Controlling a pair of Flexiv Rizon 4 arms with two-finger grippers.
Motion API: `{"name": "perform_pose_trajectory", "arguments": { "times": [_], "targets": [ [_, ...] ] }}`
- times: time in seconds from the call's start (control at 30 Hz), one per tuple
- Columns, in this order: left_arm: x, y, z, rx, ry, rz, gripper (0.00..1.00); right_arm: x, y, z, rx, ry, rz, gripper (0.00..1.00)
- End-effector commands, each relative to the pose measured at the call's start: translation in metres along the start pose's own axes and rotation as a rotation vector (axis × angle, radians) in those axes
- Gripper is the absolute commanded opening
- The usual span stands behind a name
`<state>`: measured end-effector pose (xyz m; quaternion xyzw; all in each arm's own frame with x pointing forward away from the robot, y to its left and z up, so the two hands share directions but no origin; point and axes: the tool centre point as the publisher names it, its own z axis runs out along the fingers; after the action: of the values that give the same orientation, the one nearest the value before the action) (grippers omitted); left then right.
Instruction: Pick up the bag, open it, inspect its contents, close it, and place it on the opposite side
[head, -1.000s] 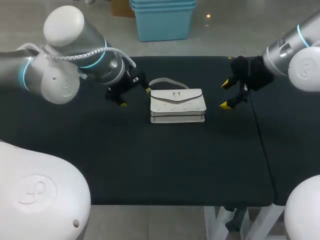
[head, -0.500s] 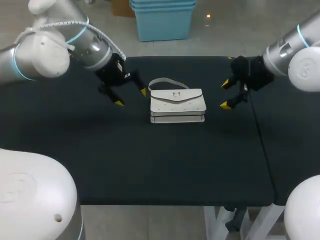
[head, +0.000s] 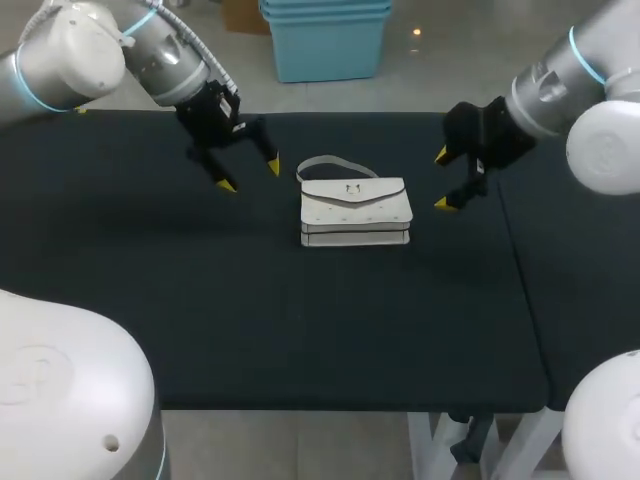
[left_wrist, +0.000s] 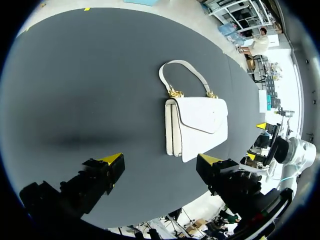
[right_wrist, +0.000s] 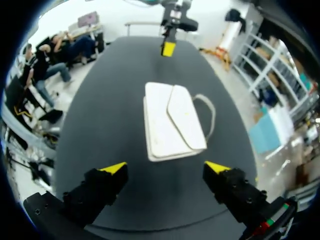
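White bag (head: 356, 211) is lying flat mid-surface (head: 300, 320), flap closed. L gripper (head: 250, 176) is hovering left of bag, R gripper (head: 441, 180) right of it; both w/ fingers spread, apart from bag.

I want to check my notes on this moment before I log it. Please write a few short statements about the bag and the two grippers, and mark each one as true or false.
1. The bag lies on the table with its flap closed. True.
2. The left gripper is shut on the bag's handle. False: it is open and hangs beside the bag, apart from it.
3. The right gripper is open and holds nothing. True.
4. Both grippers are on the same side of the bag. False: there is one on each side, with the bag between them.
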<state>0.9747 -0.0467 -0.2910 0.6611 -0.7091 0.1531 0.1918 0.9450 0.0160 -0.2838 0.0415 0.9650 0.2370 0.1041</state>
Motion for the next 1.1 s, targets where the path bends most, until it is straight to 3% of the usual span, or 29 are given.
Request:
{"name": "perform_pose_trajectory", "arguments": {
  "times": [0.03,0.43,0.93,0.97,1.03,1.1],
  "targets": [
    [-0.006,-0.005,-0.006,-0.054,0.035,0.100,1.00,0.012,0.012,-0.006,0.056,-0.068,-0.011,1.00],
    [-0.008,0.002,-0.012,-0.009,0.124,0.532,1.00,0.036,0.028,0.021,0.099,-0.204,-0.086,1.00],
    [-0.008,0.002,-0.012,0.009,0.131,0.550,1.00,0.037,0.030,0.029,0.103,-0.213,-0.095,1.00],
    [-0.006,0.000,-0.010,-0.005,0.140,0.573,1.00,0.037,0.030,0.029,0.103,-0.213,-0.095,1.00],
    [-0.002,-0.009,-0.008,0.055,0.117,0.646,1.00,0.034,0.035,0.032,0.089,-0.201,-0.114,1.00],
    [-0.001,-0.019,-0.009,0.037,0.145,0.682,1.00,0.034,0.038,0.035,0.089,-0.187,-0.122,1.00]
  ]
}}
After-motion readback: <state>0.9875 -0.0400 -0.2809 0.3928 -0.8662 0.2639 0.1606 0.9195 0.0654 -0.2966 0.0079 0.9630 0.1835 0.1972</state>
